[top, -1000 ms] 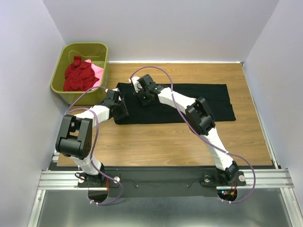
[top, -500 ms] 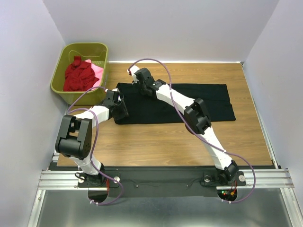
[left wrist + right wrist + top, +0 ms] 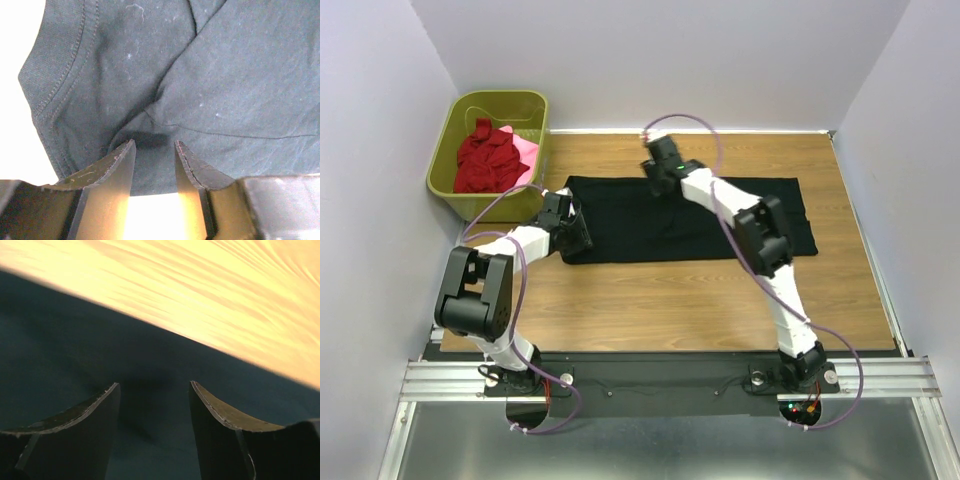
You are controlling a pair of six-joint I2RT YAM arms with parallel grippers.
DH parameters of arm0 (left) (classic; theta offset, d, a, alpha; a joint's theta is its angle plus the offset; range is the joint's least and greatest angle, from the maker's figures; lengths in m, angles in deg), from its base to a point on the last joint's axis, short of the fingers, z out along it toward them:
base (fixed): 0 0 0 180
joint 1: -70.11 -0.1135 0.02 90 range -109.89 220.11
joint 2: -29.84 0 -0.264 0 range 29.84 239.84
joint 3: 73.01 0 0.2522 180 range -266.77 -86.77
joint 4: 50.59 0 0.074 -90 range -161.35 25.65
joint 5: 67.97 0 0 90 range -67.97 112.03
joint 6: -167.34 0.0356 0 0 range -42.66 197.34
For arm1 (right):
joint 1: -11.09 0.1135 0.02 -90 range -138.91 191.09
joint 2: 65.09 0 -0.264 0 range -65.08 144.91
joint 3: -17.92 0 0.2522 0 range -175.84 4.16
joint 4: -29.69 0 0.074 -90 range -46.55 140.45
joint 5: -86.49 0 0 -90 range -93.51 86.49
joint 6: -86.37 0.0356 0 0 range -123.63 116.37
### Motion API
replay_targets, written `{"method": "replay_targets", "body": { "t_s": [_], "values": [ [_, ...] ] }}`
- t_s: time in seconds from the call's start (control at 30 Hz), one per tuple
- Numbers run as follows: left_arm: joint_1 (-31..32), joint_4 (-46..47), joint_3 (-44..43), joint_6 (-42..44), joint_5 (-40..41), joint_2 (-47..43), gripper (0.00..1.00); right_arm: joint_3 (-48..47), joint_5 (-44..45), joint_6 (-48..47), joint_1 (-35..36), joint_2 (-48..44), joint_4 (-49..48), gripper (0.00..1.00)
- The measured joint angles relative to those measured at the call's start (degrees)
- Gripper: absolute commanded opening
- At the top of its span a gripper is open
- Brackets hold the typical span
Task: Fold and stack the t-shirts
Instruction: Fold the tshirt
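Note:
The black t-shirt [image 3: 720, 215] lies flat as a long folded strip across the wooden table [image 3: 670, 300]. My left gripper [image 3: 574, 232] is at the shirt's left end, open, its jaws straddling the cloth edge near a sleeve seam [image 3: 154, 144]. My right gripper [image 3: 658, 182] is low over the shirt's far edge, left of the middle, open and empty [image 3: 154, 384]. Black cloth [image 3: 60, 340] fills the space under its jaws. A dark red t-shirt [image 3: 485, 158] and a pink one [image 3: 525, 150] lie crumpled in the basket.
The olive-green plastic basket [image 3: 495, 97] stands at the table's far left corner, just beyond the shirt's left end. White walls close in the left, back and right sides. Bare wood shows past the shirt's far edge in the right wrist view [image 3: 200, 290].
My right gripper has moved to the right along the shirt's far edge, from near the left end toward the middle. The left gripper has stayed at the left end.

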Motion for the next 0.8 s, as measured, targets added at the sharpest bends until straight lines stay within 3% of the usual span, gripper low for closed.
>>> {"method": "replay_targets", "body": {
  "t_s": [0.13,0.4,0.63,0.8],
  "values": [
    [0.02,-2.23,1.05,0.33,0.44,-2.91,0.68,13.03,-2.05,5.6,-7.39,-10.03,-0.28,0.63],
    [2.8,-5.42,-2.86,0.7,2.38,-11.69,0.69,36.61,-10.88,17.35,-22.43,-32.61,0.37,0.63],
    [7.91,-5.2,-12.96,0.68,3.1,-1.64,0.68,51.28,-16.33,22.82,-27.21,-37.48,3.34,0.61],
    [9.42,-6.51,-17.46,0.74,3.08,7.54,0.68,53.35,-16.37,23.3,-28.04,-37.53,5.33,0.61]
  ]
}}
